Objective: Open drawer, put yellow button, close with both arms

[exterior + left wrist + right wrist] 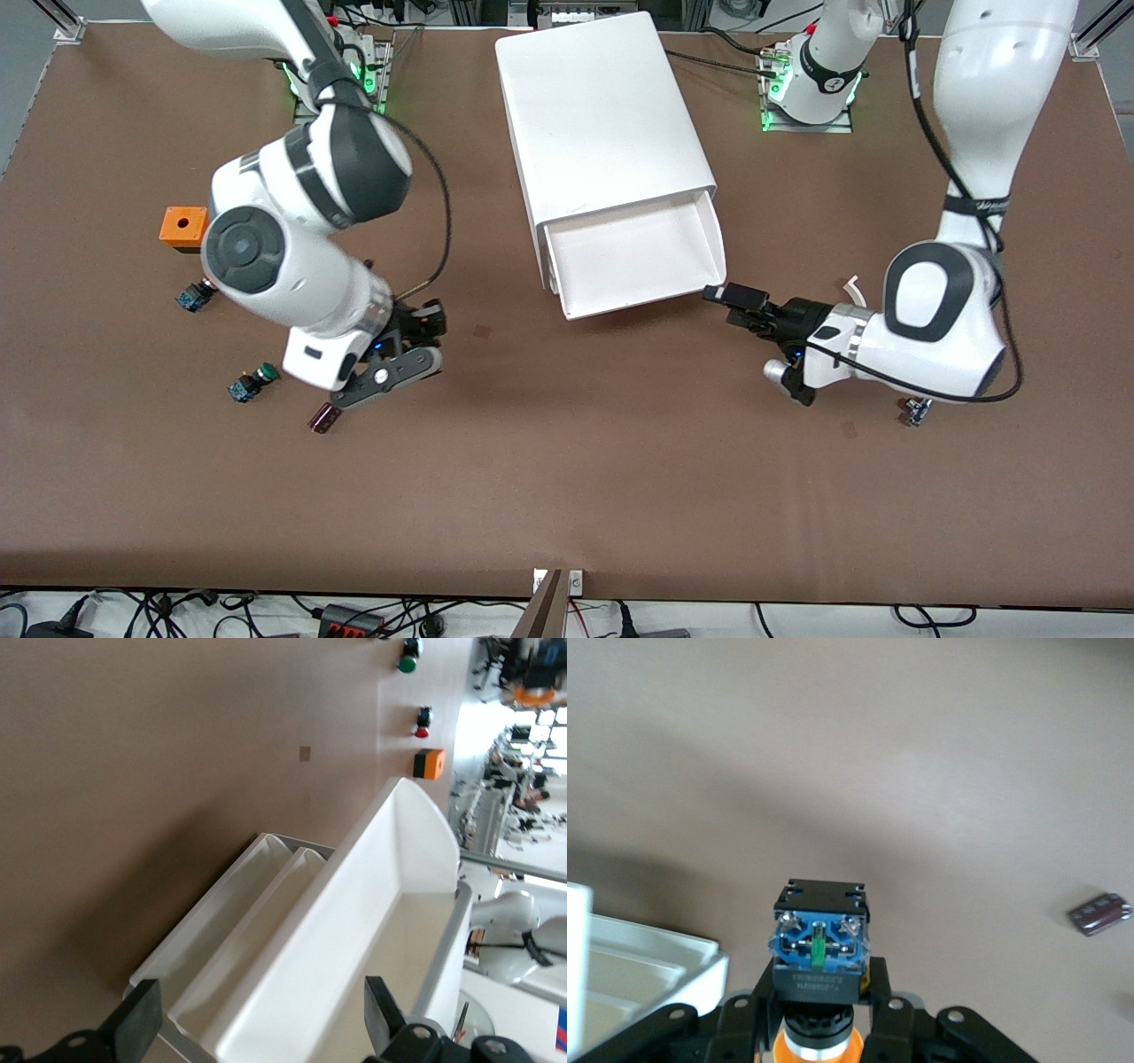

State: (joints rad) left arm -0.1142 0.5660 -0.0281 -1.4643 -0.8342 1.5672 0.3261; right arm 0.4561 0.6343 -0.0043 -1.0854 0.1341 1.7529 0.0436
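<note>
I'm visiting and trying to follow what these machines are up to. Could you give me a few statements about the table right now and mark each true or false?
1. The top drawer of the white cabinet is pulled out. True.
2. The right gripper is empty. False: it is shut on the yellow button, over bare table.
3. The left gripper has its fingers open beside the drawer's front corner. True.
4. The yellow button already lies in the drawer. False: the drawer holds nothing that can be seen.
5. A green-capped button lies on the table toward the right arm's end. True.
6. The orange block sits on top of the cabinet. False: it rests on the table.
</note>
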